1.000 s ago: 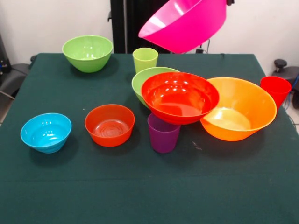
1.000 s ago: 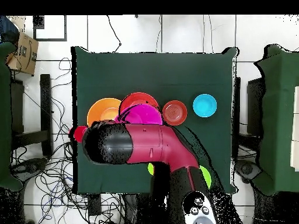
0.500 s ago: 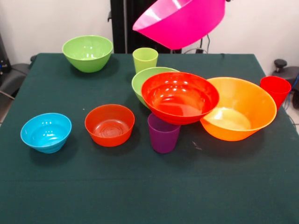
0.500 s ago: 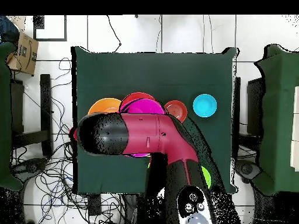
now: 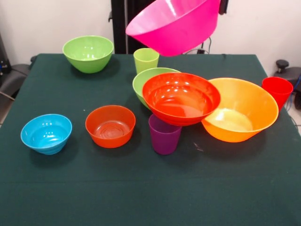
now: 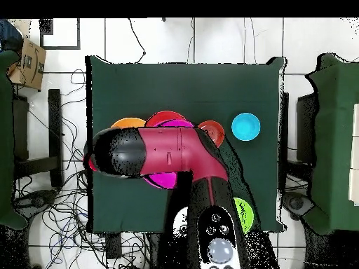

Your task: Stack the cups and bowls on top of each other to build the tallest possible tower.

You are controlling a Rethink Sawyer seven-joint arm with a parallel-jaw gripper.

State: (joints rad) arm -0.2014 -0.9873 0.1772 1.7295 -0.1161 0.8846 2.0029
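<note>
Pink and glossy, the large pink bowl (image 5: 174, 26) hangs tilted high above the middle of the table (image 5: 141, 197), over the red-orange bowl; whether the jaws grip its rim cannot be told, since the gripper is hidden. If it slips, it could drop onto the orange bowl (image 5: 242, 110) or the red-orange bowl (image 5: 181, 98), which leans on a green bowl (image 5: 146, 77) and the purple cup (image 5: 164, 135), and could scatter these 4.
</note>
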